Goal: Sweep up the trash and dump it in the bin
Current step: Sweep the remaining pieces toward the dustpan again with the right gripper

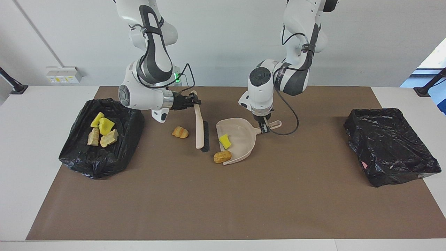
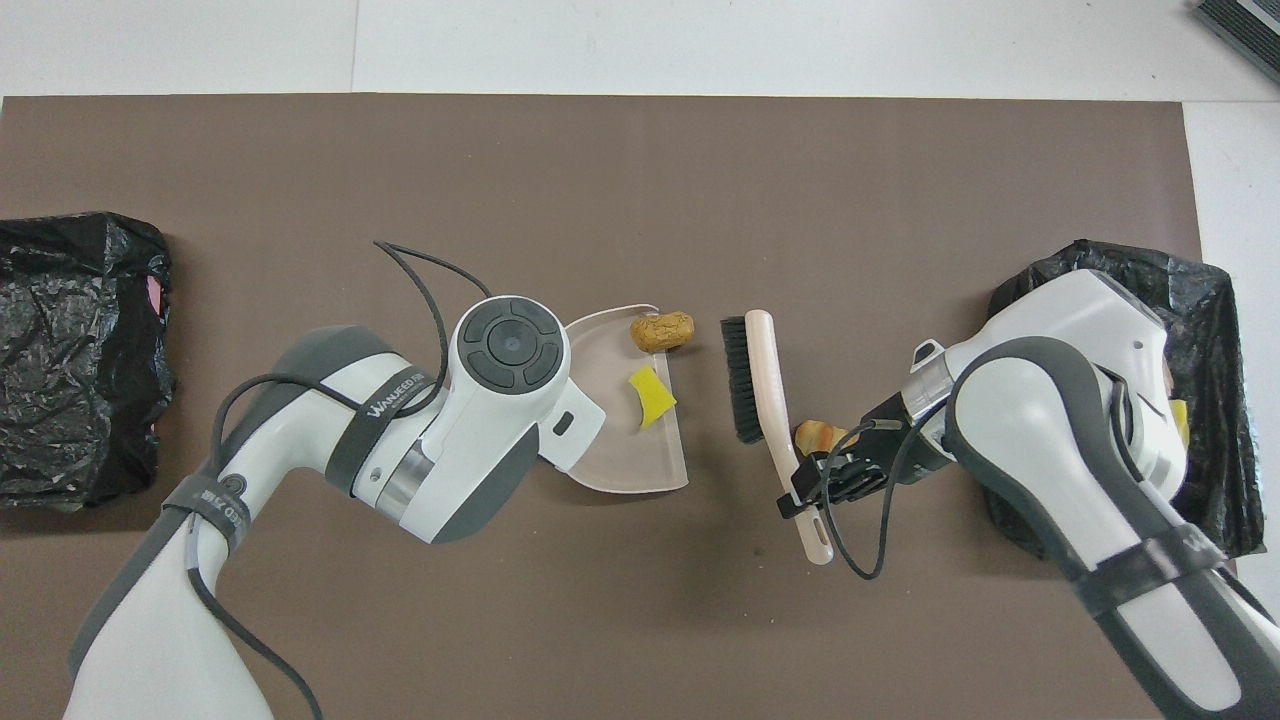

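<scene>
My right gripper [image 1: 193, 99] [image 2: 815, 482] is shut on the handle of the beige brush [image 1: 199, 129] [image 2: 762, 380]. The brush hangs slanted between a croissant-like piece [image 1: 180, 132] [image 2: 816, 436] and the dustpan. My left gripper [image 1: 265, 128] is shut on the handle of the beige dustpan [image 1: 240, 137] [image 2: 620, 450], which rests on the mat. The left arm hides this gripper in the overhead view. A yellow sponge chunk [image 1: 225, 141] [image 2: 652, 395] lies inside the pan. A tan piece [image 1: 222, 157] [image 2: 661, 331] sits at the pan's lip, at the corner farther from the robots. Several trash bits [image 1: 101, 130] lie in the bin [image 1: 87, 164] [image 2: 1215, 300].
A second black-lined bin [image 1: 390, 146] [image 2: 80, 350] stands at the left arm's end of the table. The brown mat [image 1: 223, 202] covers most of the table. The trash-filled bin stands at the right arm's end, close to the right arm's wrist.
</scene>
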`<action>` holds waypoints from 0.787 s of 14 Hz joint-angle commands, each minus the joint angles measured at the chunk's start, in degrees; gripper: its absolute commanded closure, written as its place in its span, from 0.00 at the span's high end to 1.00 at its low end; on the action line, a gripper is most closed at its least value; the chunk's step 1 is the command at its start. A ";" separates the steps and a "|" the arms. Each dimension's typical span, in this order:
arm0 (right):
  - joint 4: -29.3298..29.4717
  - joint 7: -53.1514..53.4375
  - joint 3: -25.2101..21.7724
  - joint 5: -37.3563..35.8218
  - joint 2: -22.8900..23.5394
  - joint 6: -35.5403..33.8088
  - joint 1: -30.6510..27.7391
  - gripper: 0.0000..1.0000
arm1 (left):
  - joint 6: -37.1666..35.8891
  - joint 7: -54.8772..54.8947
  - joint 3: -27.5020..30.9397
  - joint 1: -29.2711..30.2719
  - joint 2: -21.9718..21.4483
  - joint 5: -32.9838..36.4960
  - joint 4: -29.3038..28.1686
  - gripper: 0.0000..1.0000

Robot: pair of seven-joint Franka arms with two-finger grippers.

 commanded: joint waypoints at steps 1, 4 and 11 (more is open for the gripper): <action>1.41 1.08 0.43 -8.08 -2.10 -0.20 -2.45 0.00 | 2.32 0.04 0.07 0.07 -1.76 0.71 -2.66 0.00; 3.35 2.39 0.52 -19.84 -2.45 -0.38 -3.51 0.00 | 2.50 0.04 0.07 0.07 -1.76 0.80 -2.75 0.00; -8.92 13.88 1.13 -37.10 -10.17 5.40 -1.59 0.00 | 5.22 0.39 0.07 -0.02 -3.16 0.80 -6.17 0.07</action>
